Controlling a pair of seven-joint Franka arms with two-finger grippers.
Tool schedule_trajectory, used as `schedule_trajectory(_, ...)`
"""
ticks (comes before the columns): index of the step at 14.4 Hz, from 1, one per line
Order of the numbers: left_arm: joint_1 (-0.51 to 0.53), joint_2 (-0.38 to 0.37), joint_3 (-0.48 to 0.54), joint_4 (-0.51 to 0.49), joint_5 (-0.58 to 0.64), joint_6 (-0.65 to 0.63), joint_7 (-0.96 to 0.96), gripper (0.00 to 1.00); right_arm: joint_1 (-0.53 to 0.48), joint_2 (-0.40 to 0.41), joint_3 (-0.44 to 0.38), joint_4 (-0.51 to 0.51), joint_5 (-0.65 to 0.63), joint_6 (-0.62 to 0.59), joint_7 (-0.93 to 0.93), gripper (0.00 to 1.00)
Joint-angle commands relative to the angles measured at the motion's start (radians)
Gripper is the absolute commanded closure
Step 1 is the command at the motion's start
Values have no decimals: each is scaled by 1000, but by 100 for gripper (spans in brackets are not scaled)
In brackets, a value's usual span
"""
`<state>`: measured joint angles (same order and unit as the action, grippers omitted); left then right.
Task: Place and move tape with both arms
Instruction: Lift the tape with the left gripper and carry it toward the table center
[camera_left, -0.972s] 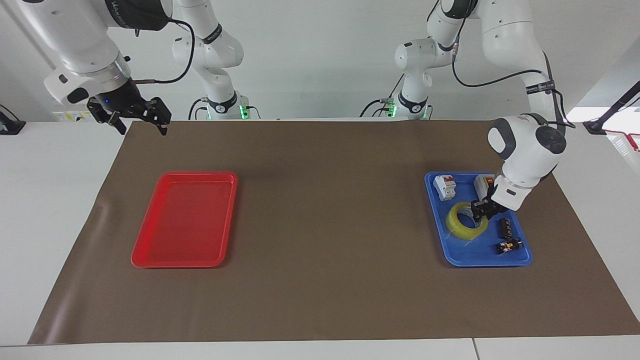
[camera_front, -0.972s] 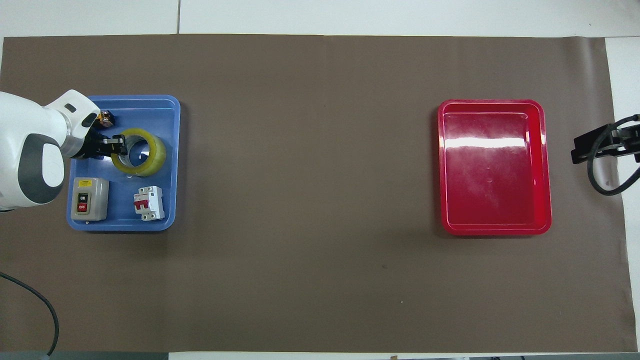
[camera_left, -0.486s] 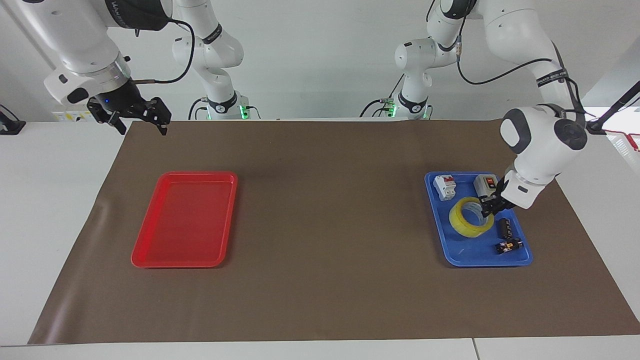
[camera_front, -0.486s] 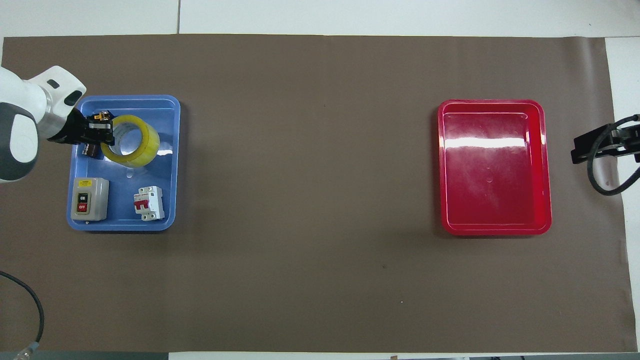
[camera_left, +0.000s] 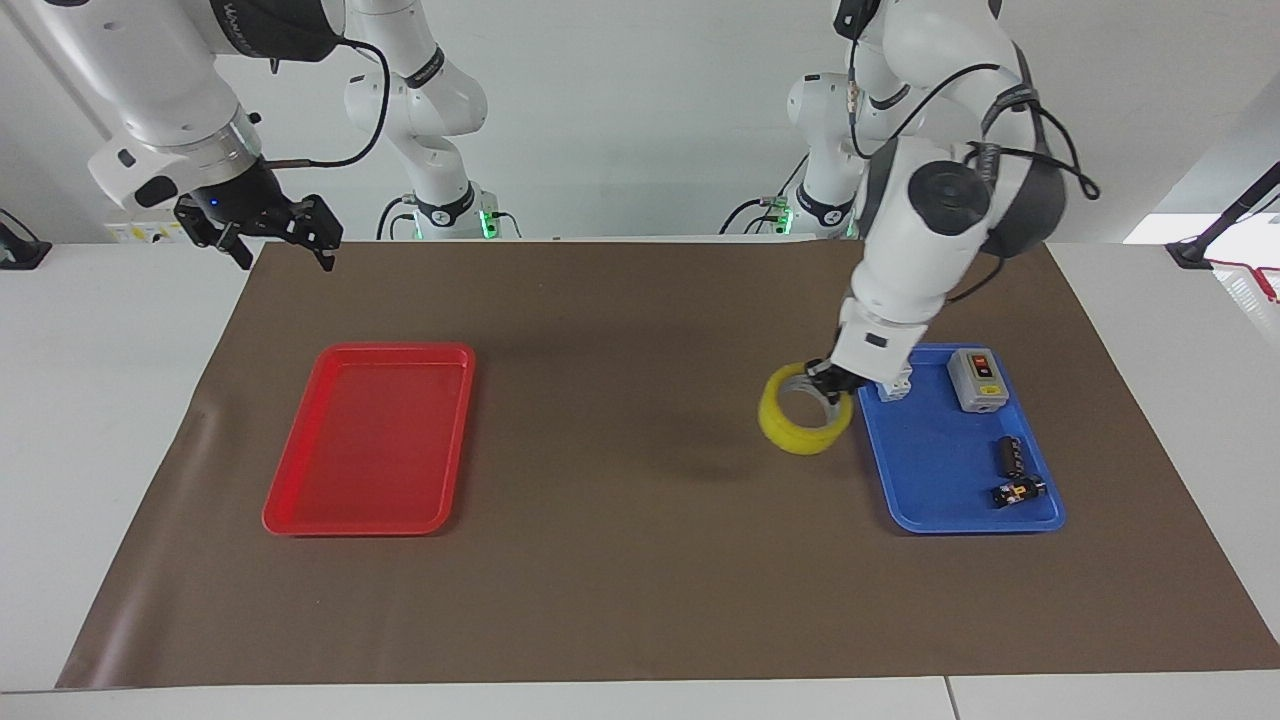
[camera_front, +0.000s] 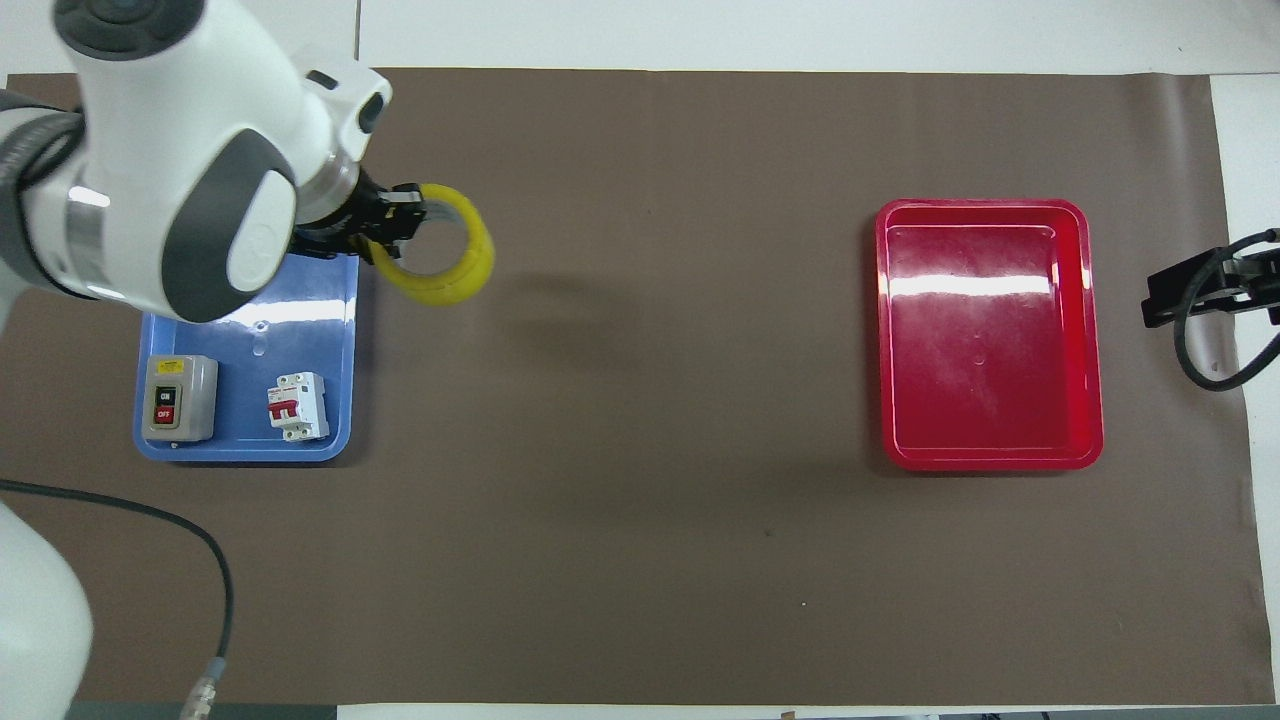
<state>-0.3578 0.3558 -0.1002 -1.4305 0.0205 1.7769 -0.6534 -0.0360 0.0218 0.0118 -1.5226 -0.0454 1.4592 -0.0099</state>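
Spanning nearly the whole table (camera_left: 640, 700) is a brown mat (camera_left: 640, 560), and everything is being carried on it. The left arm (camera_left: 930, 230) is being reached out from its base toward the mat's middle, while the right arm (camera_left: 150, 90) is being kept waiting above the mat's corner at its own end, its right pincer (camera_left: 285, 243) being held spread with nothing in it.

A red tray (camera_left: 300, 500) is lying toward the right arm's end of the mat with nothing in it. A blue tray (camera_left: 940, 500) is lying toward the left arm's end, with a grey switch box (camera_left: 976, 380), a white breaker (camera_front: 297, 405) and two small dark parts (camera_left: 1014, 472) being left in it.

The tape (camera_left: 790, 432) is being held off the mat, just past the blue tray's edge on the side toward the mat's middle. The left pincer (camera_left: 828, 386) is being clenched on the ring's wall, one finger inside the core.

The step in hand is judged to be the carry toward the middle for setting down. It is being done well if the roll is being kept level, lowered until it is resting flat, and let go only then, somewhere the right arm can reach, since a ring dropped on edge is likely to roll.
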Motion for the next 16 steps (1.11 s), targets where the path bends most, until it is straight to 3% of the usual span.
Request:
schedule_trajectory(1, -94, 34, 20, -10, -27, 62, -95, 100, -11, -36, 4, -83, 18, 88, -13, 0)
schedule_trajectory(5, -188, 98, 22, -100, -22, 195, -199, 100, -13, -36, 4, -85, 18, 96, -13, 0)
schedule_trajectory(9, -196, 121, 22, -157, -4, 282, -255, 100, 1, -37, 5, -82, 18, 79, -21, 0)
schedule_trajectory(10, -194, 121, 22, -156, -4, 280, -255, 89, 7, -40, 14, -79, 16, 78, -19, 0)
schedule_trajectory(11, -194, 121, 22, -153, -4, 280, -255, 37, 14, -43, 16, -77, 19, 78, -24, 0)
schedule_trajectory(12, -193, 120, 22, -148, -4, 274, -255, 0, 22, -43, 23, -82, 24, 82, -31, 0)
schedule_trajectory(14, -179, 91, 27, -145, 7, 259, -252, 0, 60, -52, 27, -128, 42, 99, -29, 0)
schedule_trajectory(16, -144, 2, 54, -145, 13, 196, -241, 0, 120, -17, 28, -190, 117, 227, 0, 0)
